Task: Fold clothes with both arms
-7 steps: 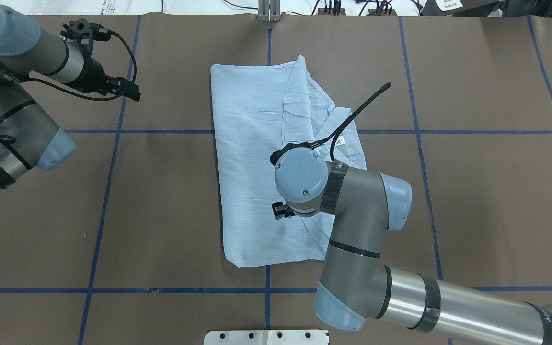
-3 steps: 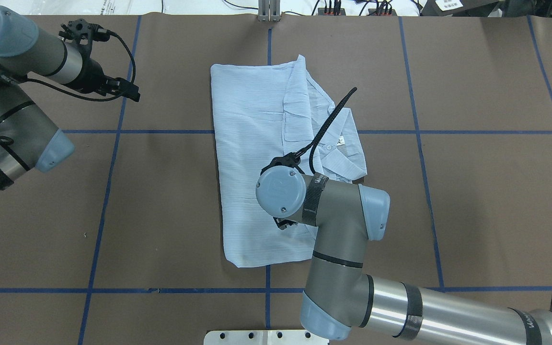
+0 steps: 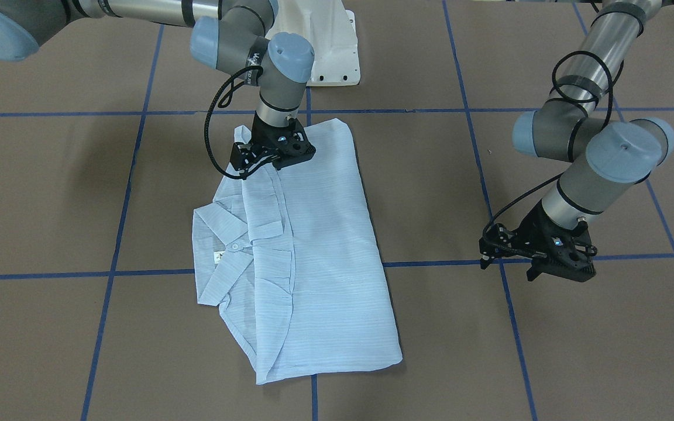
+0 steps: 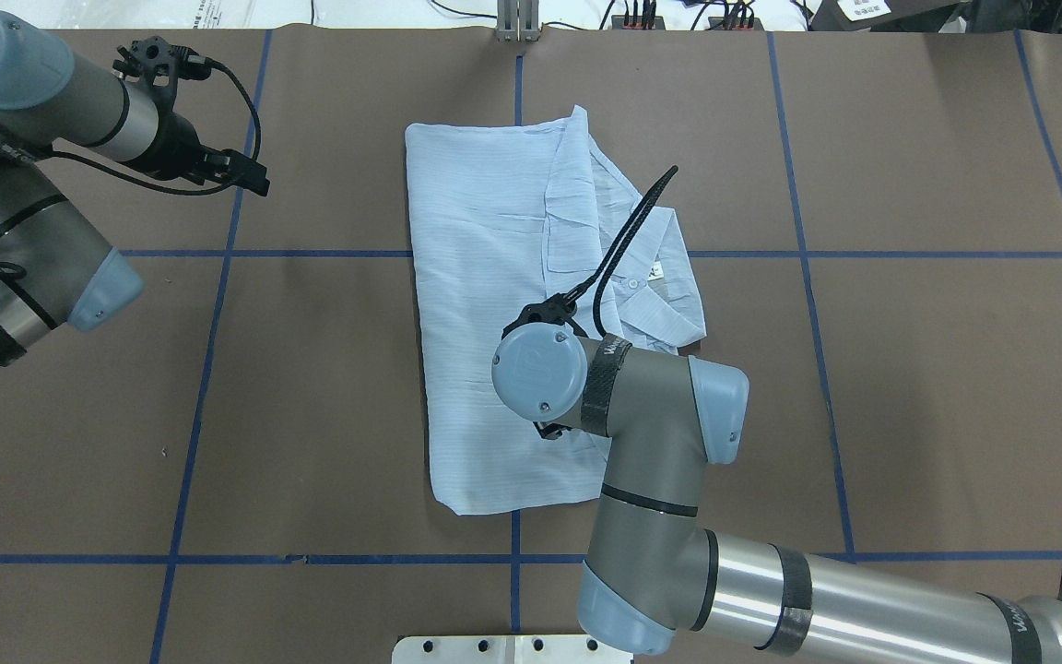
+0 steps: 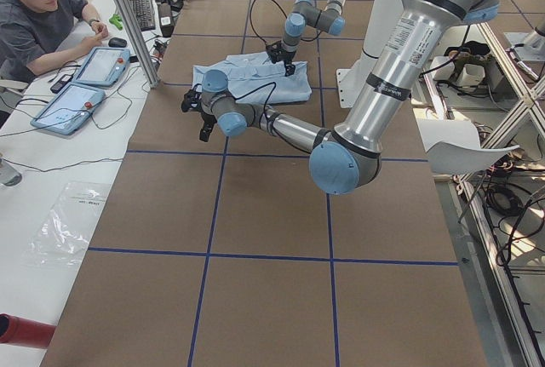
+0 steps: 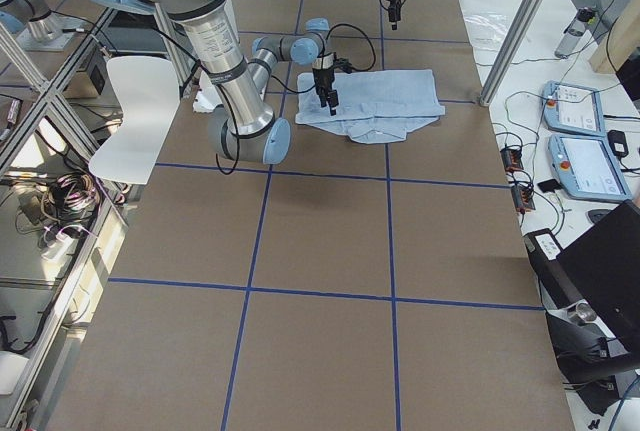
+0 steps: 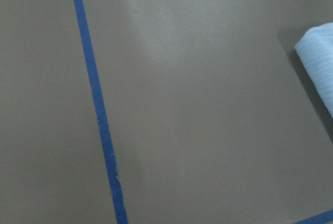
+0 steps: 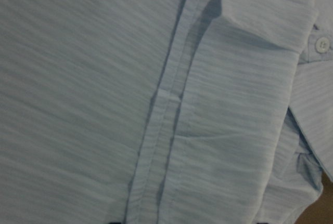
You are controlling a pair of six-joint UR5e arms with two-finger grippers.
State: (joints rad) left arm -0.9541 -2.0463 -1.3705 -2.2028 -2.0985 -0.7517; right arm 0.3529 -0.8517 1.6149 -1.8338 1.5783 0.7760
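The shirt [image 4: 494,304] lies at the centre of the overhead view, flat on the surface [image 4: 909,369], already folded to a long panel with its collar [image 4: 651,277] at the right edge. The right tool [image 3: 264,164] hangs low over the panel's lower end, probably to take the loose flap beneath it. Its wrist view hints at tips set wide, holding nothing. The left tool [image 4: 254,180] waits in the upper left, well apart, likely to keep clear; it is wide open. No container shows.
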